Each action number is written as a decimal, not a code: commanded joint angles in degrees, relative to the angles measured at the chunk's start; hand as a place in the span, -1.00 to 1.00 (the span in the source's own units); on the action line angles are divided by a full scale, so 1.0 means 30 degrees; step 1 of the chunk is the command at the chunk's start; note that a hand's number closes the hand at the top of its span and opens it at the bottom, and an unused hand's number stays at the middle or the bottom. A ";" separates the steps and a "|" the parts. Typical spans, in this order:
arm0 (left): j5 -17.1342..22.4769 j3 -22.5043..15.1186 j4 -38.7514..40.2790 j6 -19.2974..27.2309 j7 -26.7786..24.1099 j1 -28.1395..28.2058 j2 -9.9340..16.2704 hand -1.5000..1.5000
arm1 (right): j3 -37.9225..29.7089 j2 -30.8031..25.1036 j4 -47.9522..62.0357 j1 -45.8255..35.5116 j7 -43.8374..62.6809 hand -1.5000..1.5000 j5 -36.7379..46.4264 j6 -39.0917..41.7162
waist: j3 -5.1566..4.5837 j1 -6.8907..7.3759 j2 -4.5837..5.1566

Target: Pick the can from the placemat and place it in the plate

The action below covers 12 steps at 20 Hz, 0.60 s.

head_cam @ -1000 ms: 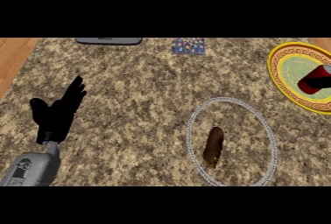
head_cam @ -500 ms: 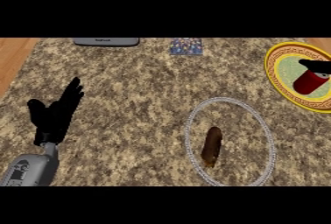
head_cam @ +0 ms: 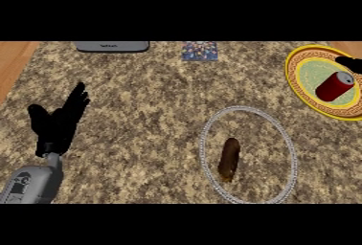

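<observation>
The red can (head_cam: 333, 86) stands upright on the green centre of the yellow-rimmed plate (head_cam: 298, 81) at the right edge. Only a small black part of my right hand (head_cam: 351, 63) shows at the right edge, just above the can and apart from it. The round placemat with a grey rim (head_cam: 205, 143) lies at lower centre with a brown oblong object (head_cam: 229, 159) on it. My left hand (head_cam: 58, 125) rests open at the left, fingers up, far from the can.
A grey device (head_cam: 112, 46) and a small patterned card (head_cam: 199, 50) lie along the counter's far edge. The speckled stone counter top spans the view, with a wooden strip (head_cam: 14, 62) at the far left.
The can has gone from my right hand's hold to standing on the plate. The right hand has drawn back toward the upper right edge. The left hand has stayed still.
</observation>
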 commanded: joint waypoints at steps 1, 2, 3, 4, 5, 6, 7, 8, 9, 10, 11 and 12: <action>-0.0608 -0.0097 0.0127 0.0211 -0.0237 0.0278 -0.0295 0.00 | -0.1061 -0.0252 -0.0464 0.1333 -0.0339 -1.00 -0.1349 0.2419 | -0.0012 -0.0070 -0.0039; -0.0733 -0.0221 -0.0522 0.0296 0.0276 0.0045 -0.0408 0.00 | -0.1259 -0.0193 0.0420 0.1308 -0.1663 -1.00 -0.1154 0.2076 | 0.0006 0.0194 0.0054; -0.0795 -0.0155 -0.0800 0.0390 0.1154 -0.0238 -0.0519 0.00 | -0.0742 0.0236 -0.0537 0.1656 -0.0956 -1.00 -0.0865 0.1750 | -0.0011 0.0037 -0.0024; -0.1098 -0.0572 -0.0598 0.0601 0.0351 0.0557 -0.1011 0.00 | -0.1207 -0.0968 -0.0465 0.2328 -0.1821 -1.00 -0.1191 0.2932 | -0.0007 0.0018 -0.0014; -0.1276 -0.0473 -0.1638 0.0806 0.0611 0.0675 -0.0961 0.00 | -0.1067 -0.0605 0.0313 0.1538 -0.1944 -1.00 -0.0797 0.2348 | 0.0001 0.0227 0.0033; -0.0518 0.0287 -0.1368 -0.0407 0.0572 0.0756 -0.0079 0.00 | -0.1445 -0.0641 0.0429 0.2089 -0.2726 -1.00 -0.1062 0.2333 | 0.0002 0.0220 0.0040; -0.0173 0.0448 -0.1447 -0.0928 0.0718 0.0769 -0.0009 0.00 | -0.1442 -0.1139 -0.0077 0.2057 -0.2062 -1.00 -0.1187 0.2932 | -0.0007 0.0131 0.0003; -0.0260 0.0805 -0.0925 -0.0805 0.0644 0.0421 -0.0026 0.00 | -0.1592 -0.1191 -0.0002 0.2400 -0.2162 -1.00 -0.1313 0.3119 | -0.0008 0.0093 0.0007; -0.0382 0.0827 0.0108 -0.1048 -0.0488 0.0918 -0.0252 0.00 | -0.1524 -0.0856 -0.0553 0.3253 -0.2704 -1.00 -0.1314 0.2818 | -0.0018 -0.0017 -0.0018; -0.0686 0.0822 -0.0209 -0.0547 0.0794 -0.0463 -0.0349 0.00 | -0.1427 -0.1202 -0.0189 0.2954 -0.2257 -1.00 -0.1120 0.3066 | -0.0011 0.0023 0.0002; -0.0768 0.0726 -0.0684 -0.0517 0.0627 0.0092 -0.0587 0.00 | -0.1699 -0.0700 -0.0043 0.3143 -0.3236 -1.00 -0.1296 0.2791 | -0.0006 0.0090 0.0010; -0.1110 0.0173 -0.1878 -0.0129 0.1005 0.1072 -0.0778 0.00 | -0.1914 -0.1806 0.0486 0.3502 -0.3089 -1.00 -0.1383 0.3847 | 0.0002 0.0157 0.0012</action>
